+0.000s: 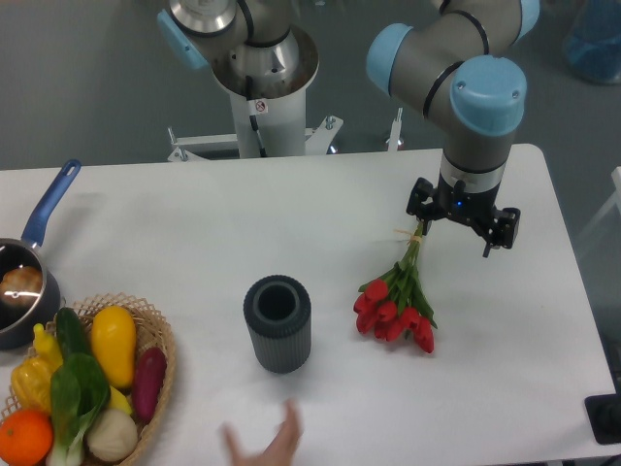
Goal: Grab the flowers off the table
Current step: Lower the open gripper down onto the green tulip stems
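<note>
We are looking at the flowers (396, 307) lying flat on the white counter (194, 223). The red tulip heads are pointing down toward the front edge, and the thin green stems are running up and a little to the right, toward the back. So the long line of the bunch is going from the red heads up to the tied stem ends.

Our hand (456, 225) is hanging right over those stem ends. The stems seem to be reaching just under it. The red heads are lying farther away, down and to the left of the hand.

We can tell the hand is spread, not pressed together, because the fingers are showing from this side. We cannot tell if it is touching the stems yet.

We are thinking the grab should happen at the stems, across their line, not at the soft red heads.

The dark ribbed cup (277, 322) is standing well apart, to the left of the flowers.
</note>
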Controlling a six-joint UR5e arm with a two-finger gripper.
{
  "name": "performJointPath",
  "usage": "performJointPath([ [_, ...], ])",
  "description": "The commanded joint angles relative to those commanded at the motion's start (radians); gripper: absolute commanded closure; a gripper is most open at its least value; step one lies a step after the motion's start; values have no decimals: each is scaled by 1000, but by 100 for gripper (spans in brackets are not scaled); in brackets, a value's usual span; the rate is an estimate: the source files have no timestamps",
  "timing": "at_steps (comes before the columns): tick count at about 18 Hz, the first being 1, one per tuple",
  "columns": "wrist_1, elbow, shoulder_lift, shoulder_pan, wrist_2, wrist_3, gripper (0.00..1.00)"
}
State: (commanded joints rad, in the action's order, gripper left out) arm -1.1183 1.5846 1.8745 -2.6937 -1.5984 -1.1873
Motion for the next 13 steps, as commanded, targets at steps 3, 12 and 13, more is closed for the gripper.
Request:
performJointPath([
  [3, -2, 3, 0, 0, 0, 2, 0],
  [12, 3, 173, -23, -6, -5, 8, 0],
  [13, 3, 193, -23, -5, -5, 8, 0],
])
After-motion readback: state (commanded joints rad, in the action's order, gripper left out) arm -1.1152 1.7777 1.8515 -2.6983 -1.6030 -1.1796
